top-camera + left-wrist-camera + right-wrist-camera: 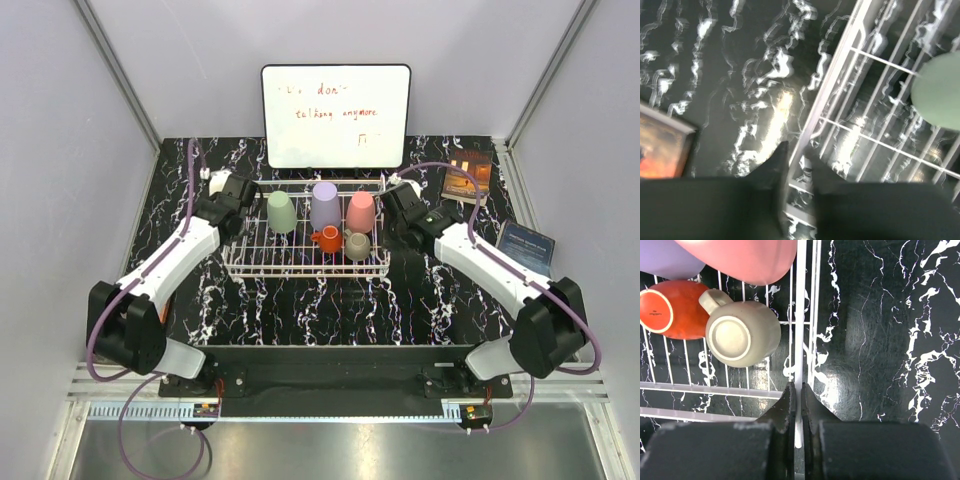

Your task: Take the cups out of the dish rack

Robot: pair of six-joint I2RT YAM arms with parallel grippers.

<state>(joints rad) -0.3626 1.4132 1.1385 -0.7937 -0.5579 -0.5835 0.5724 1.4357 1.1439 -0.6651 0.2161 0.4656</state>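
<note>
Writing noted first. The whiteboard (336,115) propped at the back of the table (330,310) carries three lines of red handwriting. The middle line appears to read "talking anymore"; the upper is partly legible and ends in "don". The dark blue card (527,247) at the right edge has white print, too small to read. The orange cup (660,307) shows a white ring with tiny lettering on its base, also illegible.

The dish rack (290,270) sits mid-table, in front of the whiteboard. All five cups are inside it. The green cup (282,212), lavender cup (325,205) and pink cup (361,211) stand in a row along the far side. The orange cup and the beige cup (742,332) sit just in front, side by side and base up (both have handles).

The right gripper (796,389) is clenched on the rack's right-hand rail, with the white wire pinched between its fingers. The left gripper (796,150) straddles the left-hand rail, fingers close on either side. That view is blurred, so I cannot tell whether it has bitten.

A picture card (468,176) with an orange scene lies at the far right corner, clear of both arms.
</note>
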